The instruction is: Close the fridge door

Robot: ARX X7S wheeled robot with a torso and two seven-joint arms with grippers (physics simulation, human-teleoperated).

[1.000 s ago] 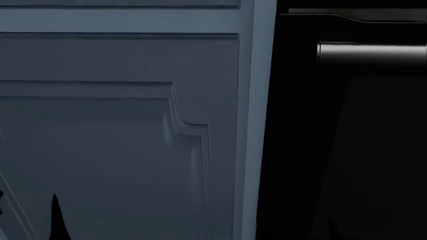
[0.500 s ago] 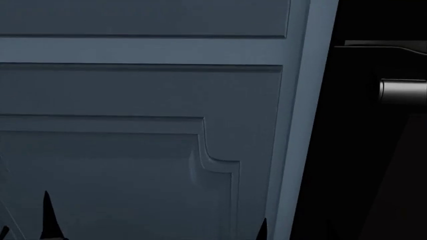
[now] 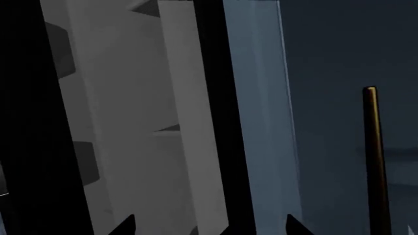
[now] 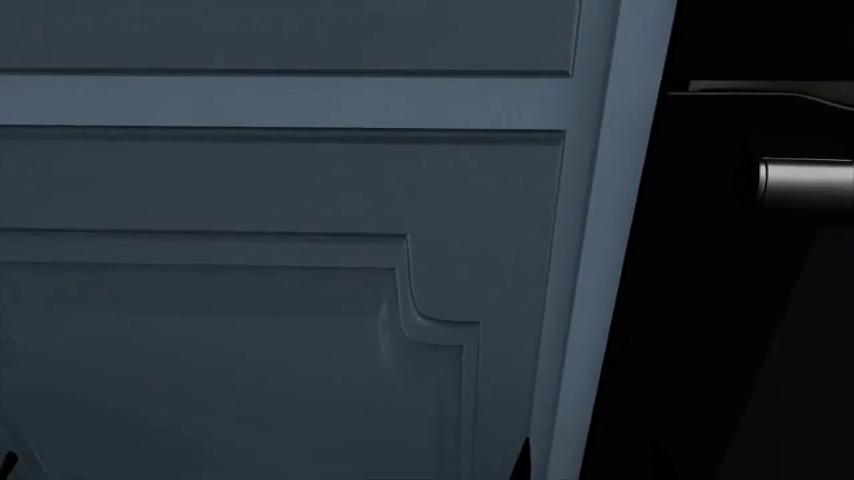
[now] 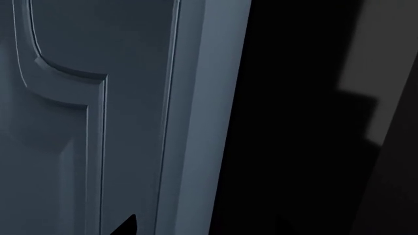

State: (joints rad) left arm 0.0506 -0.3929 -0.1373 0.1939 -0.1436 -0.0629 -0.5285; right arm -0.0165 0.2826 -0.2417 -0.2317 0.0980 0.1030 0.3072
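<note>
The fridge door [image 3: 130,122] shows only in the left wrist view, standing open. Its white moulded lining with shelf ledges faces the camera, with a black edge strip beside it. My left gripper [image 3: 209,226] is open, close in front of that edge, and nothing is between its fingertips [image 3: 124,226]. One tip lies over the white lining, the other over the blue-grey cabinet. My right gripper [image 5: 209,227] is open near a cabinet panel. Only one of its fingertips [image 5: 127,226] shows, and the other is lost against black. The head view does not show the fridge door.
A blue-grey panelled cabinet door [image 4: 267,300] fills most of the head view. A thin brass-coloured handle [image 3: 373,156] runs along the cabinet in the left wrist view. A black appliance front [image 4: 747,330] with a silver bar handle [image 4: 807,182] stands to the right.
A second ago the head view shifted, sliding the cabinet panel right and down in frame. Since half a second ago it has held still, and a dark fingertip at lower left has dropped out of view.
</note>
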